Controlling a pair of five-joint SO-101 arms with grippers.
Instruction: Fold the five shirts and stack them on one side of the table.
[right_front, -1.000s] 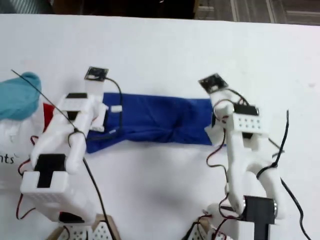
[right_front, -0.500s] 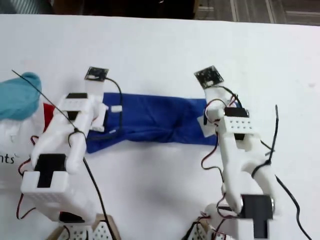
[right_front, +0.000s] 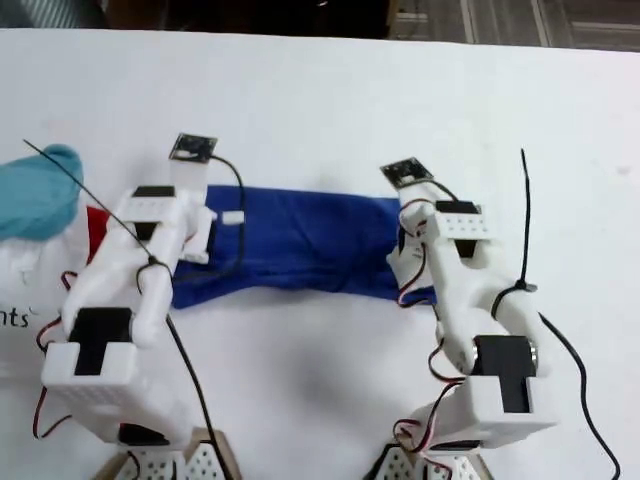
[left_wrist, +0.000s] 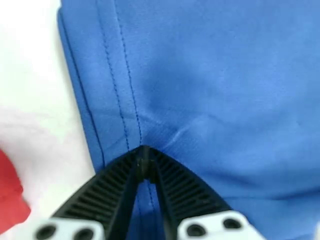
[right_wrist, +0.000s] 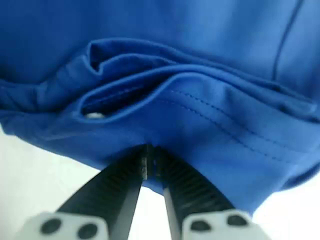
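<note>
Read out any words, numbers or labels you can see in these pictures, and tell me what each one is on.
White garment at the left edge of the high view: a few dark printed letters, cut off by the picture's edge; no whole word can be read.
Blue shirt: no print or label shows on it.

Even overhead light falls on the white counter, bright enough to wash it nearly featureless, and the arms' shadows on it are faint and soft. The room past its far edge is dim. Ahead of the left hand the blue shirt is lit flatly, with the counter beside the hand glaring white. Ahead of the right hand the fabric's folds hold deep, dark shadow, while their raised ridges catch the light.
</note>
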